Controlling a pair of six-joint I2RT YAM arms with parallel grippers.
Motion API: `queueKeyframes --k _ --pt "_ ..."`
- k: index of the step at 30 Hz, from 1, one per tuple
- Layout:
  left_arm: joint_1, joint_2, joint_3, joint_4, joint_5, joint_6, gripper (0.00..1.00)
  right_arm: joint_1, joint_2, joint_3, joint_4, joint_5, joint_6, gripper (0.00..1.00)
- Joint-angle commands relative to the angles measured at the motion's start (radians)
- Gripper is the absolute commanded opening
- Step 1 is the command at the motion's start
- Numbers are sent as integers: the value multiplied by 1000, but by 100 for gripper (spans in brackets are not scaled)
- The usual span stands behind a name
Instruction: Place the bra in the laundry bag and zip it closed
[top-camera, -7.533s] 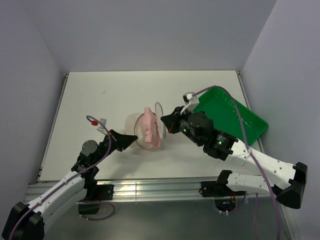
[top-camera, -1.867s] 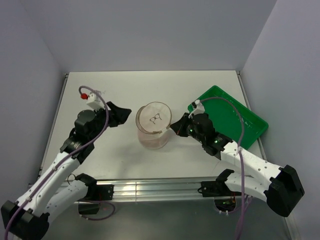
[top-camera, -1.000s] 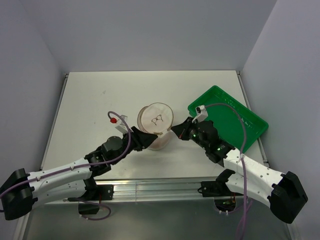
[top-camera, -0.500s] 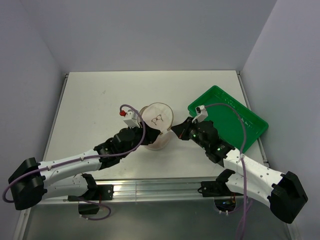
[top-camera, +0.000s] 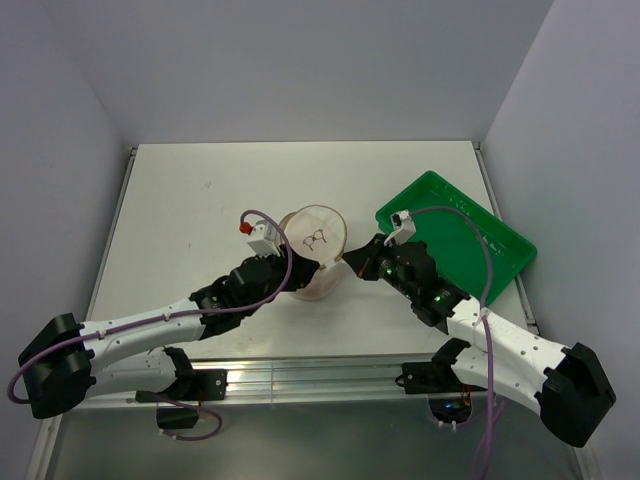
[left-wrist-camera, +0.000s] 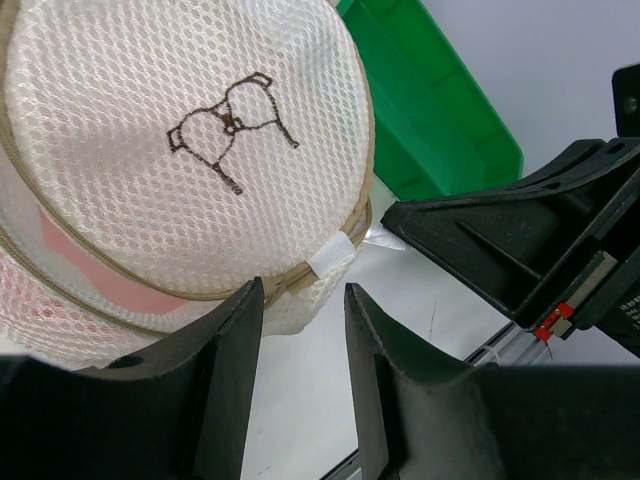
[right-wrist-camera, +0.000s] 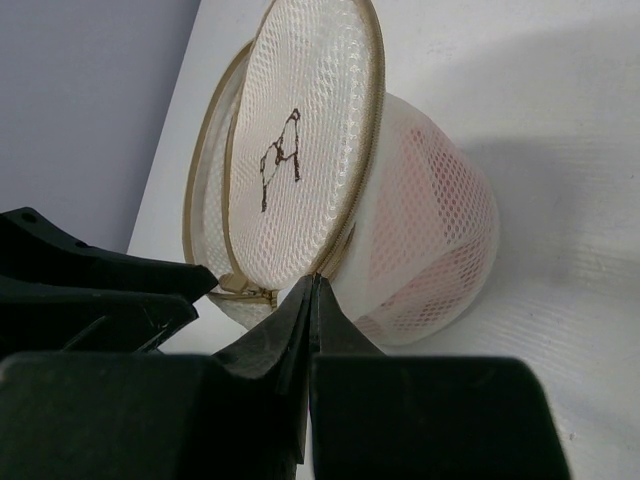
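The round mesh laundry bag (top-camera: 312, 243) lies at the table's middle, its lid disc (left-wrist-camera: 200, 120) with a dark mark lying over it. The pink bra (right-wrist-camera: 425, 190) shows through the mesh inside (left-wrist-camera: 85, 262). My right gripper (top-camera: 352, 262) is shut on the bag's right rim (right-wrist-camera: 315, 285), by the zipper seam. Against the bag's near edge, my left gripper (top-camera: 298, 272) stands open (left-wrist-camera: 303, 300). A white tab (left-wrist-camera: 333, 255) on the rim sits just beyond its fingertips, not pinched. The lid's rim stands apart from the body on the left.
A green plastic tray (top-camera: 470, 240) sits at the right, close behind my right arm. Grey walls enclose the table on three sides. The metal rail (top-camera: 320, 380) runs along the near edge.
Over the last second my left gripper slid right along the bag's near edge and is still moving slowly near its rim, jaws narrowing slightly. The right gripper kept its pinch on the rim.
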Motion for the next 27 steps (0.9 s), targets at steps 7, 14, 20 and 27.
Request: queueKeyframes --k 7,14,20,27 --pt "-3 -1 8 -53 -53 -16 44 -2 1 18 45 6 -22 0" --pt "-3 8 2 -59 -53 -25 45 -2 -2 24 37 10 -28 0" --pt "-1 54 2 -20 -23 -30 45 -4 11 26 54 3 -22 0" --pt "-1 72 -18 54 -15 -37 41 -2 3 21 56 3 -20 0"
